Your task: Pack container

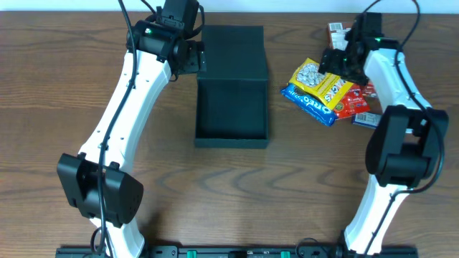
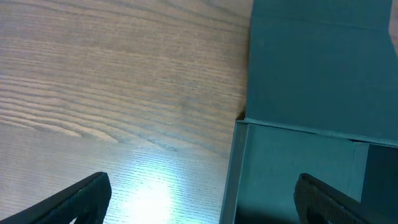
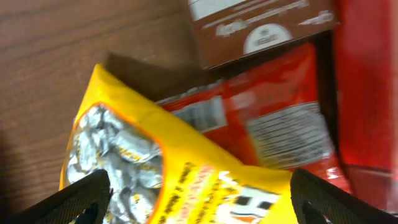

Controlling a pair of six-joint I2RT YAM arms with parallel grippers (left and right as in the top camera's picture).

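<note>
**Surfaces and finishes**

You see a wood-grain tabletop point(image 2: 93, 74), smooth, with a soft sheen under the light. The container point(image 1: 231, 57) reads as matt dark cardboard. The yellow packet point(image 3: 186, 180) and red packet point(image 3: 273, 124) are glossy, crinkled film.

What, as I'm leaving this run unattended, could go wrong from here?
1. The right gripper hangs open over the yellow packet, which overlaps the red packet and the blue packet; closing could pinch or drag a neighbour too.
2. The left gripper has its open fingers high above the table, near the container; a careless move down might shove it.
</note>
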